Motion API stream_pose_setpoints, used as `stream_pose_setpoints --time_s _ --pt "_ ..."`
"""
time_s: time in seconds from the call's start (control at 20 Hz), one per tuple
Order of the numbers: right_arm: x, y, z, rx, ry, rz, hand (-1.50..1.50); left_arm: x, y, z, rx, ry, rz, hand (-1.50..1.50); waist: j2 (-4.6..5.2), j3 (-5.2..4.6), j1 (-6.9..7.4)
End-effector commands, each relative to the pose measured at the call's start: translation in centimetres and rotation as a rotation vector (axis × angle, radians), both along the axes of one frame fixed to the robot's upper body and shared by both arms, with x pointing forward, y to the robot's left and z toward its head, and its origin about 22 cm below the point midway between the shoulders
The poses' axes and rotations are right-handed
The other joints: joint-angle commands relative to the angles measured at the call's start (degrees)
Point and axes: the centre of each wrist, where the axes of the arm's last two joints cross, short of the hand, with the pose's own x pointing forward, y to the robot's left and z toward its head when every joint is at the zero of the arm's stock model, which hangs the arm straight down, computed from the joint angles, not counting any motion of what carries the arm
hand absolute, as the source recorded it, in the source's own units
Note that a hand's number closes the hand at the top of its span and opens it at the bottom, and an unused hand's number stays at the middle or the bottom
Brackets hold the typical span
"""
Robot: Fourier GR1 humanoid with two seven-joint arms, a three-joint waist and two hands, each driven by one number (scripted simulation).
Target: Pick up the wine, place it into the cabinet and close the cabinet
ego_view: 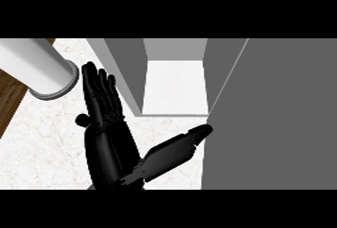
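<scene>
A grey cabinet stands on the counter with its white inside showing. Its grey door fills the right of the view, swung out toward me. My left thumb reaches up and to the right, its tip in front of the door's left edge. My left hand stays open with its fingers up, just left of the cabinet's side wall, holding nothing. I see no wine bottle in the part of the cabinet that shows, but the dark top of one peeks out on the counter just left of my left hand.
A large white cylinder with a grey rim lies tilted at the top left. The pale marble counter spreads to the left of my arm. Brown wood shows past its left edge.
</scene>
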Motion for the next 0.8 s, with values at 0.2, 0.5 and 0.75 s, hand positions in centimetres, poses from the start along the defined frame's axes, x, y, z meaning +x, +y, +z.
stream_pose_setpoints --time_s 0.2,0.5,0.75 --pt "-2.2 1.0 2.7 0.033 -0.054 -0.021 -1.5 -1.9 2.1 1.4 -0.024 0.025 0.086 -1.5 0.02 -0.02 0.07" --pt "-2.9 0.4 1.8 0.008 -0.055 -0.006 -1.5 -4.0 4.9 1.2 -0.014 0.05 0.16 -1.5 0.12 -0.04 -0.1" --pt "-3.6 0.2 2.2 0.007 -0.056 -0.027 -1.5 -3.5 6.1 0.7 -0.043 0.076 0.171 -1.5 0.22 -0.07 -0.46"
